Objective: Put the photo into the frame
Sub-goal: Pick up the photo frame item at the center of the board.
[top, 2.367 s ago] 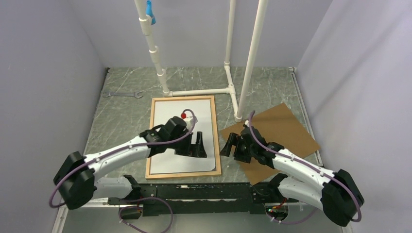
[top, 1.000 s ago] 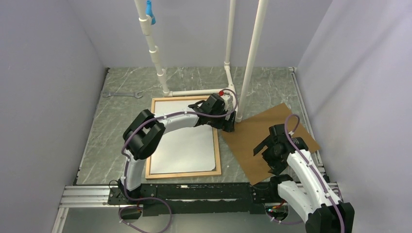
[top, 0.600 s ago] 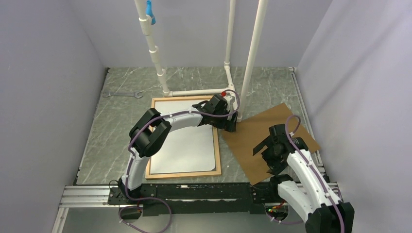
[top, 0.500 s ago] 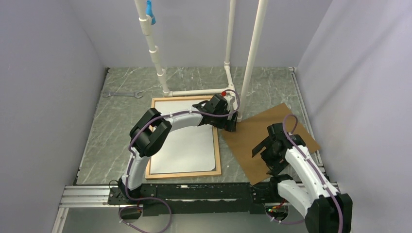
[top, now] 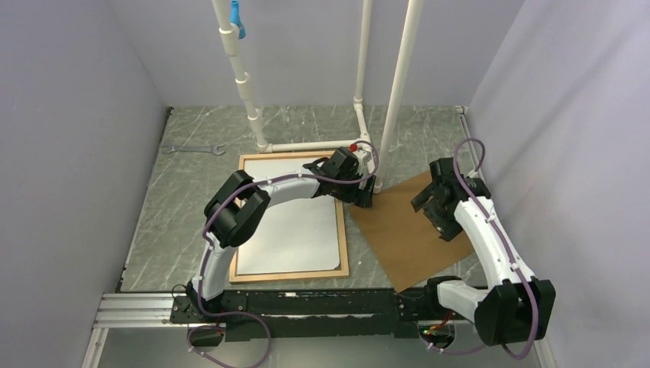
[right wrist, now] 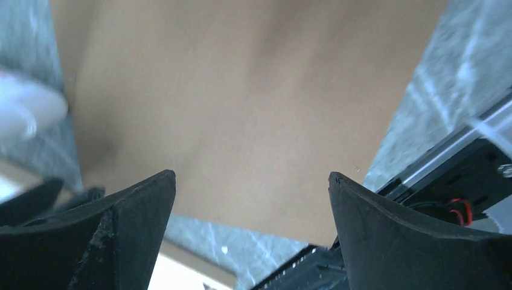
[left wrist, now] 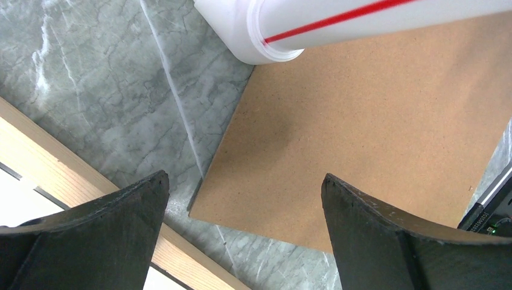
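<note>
The photo (top: 287, 222) lies back-up inside the frame (top: 344, 245), long axis pointing away from the bases, just left of the spread, empty left end effector (left wrist: 244, 178); the right end effector (right wrist: 250, 175), also spread, hangs over the brown panel (top: 398, 238).

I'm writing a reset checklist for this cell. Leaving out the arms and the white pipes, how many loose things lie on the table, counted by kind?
photo, white side up: 1
wooden frame: 1
brown hardboard panel: 1
wrench: 1
Total: 4
</note>
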